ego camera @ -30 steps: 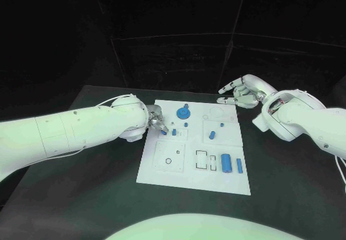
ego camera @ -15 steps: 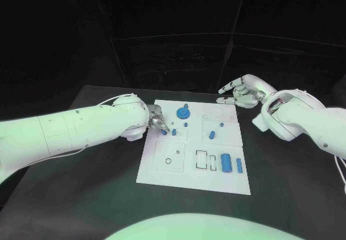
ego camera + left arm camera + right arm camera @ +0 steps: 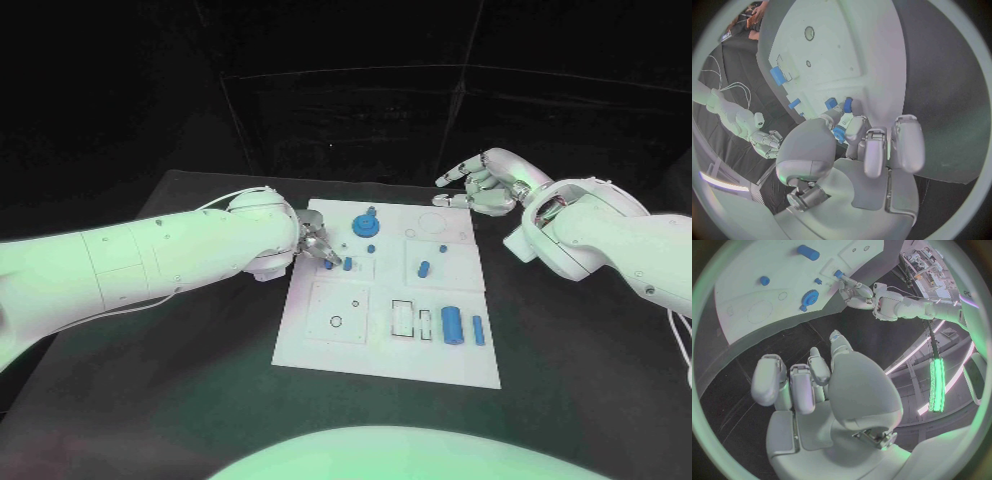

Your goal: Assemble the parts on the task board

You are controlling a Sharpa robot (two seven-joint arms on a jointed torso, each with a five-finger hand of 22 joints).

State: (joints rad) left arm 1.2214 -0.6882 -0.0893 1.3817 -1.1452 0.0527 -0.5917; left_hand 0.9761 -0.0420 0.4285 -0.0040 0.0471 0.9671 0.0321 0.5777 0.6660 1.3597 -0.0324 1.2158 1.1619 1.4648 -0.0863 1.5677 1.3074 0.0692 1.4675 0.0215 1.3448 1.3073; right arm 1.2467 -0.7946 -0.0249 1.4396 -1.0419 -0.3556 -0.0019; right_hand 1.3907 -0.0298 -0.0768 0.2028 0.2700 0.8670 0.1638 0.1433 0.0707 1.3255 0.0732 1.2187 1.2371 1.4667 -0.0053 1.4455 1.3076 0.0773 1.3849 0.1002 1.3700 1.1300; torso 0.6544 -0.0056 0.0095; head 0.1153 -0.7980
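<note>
The white task board point(image 3: 329, 345) lies mid-table. My left hand point(image 3: 316, 243) is at its left edge, fingertips down on the board, and pinches a small blue part point(image 3: 330, 265); in the left wrist view that part point(image 3: 839, 134) sits between thumb and finger. Just beside it stands a blue peg point(image 3: 348, 264). A blue gear point(image 3: 364, 221) sits near the far edge. More blue parts lie to the right, among them a cylinder point(image 3: 453, 323) and a bar point(image 3: 479, 331). My right hand point(image 3: 485, 186) hovers off the board's far right corner, fingers loosely bent and apart, holding nothing.
Outlined slots and round holes mark the board point(image 3: 836, 45) near its front and far right. In the right wrist view the board point(image 3: 748, 275), the gear point(image 3: 809, 297) and my left hand point(image 3: 856, 293) show beyond my right hand point(image 3: 807, 385). Black table surrounds the board.
</note>
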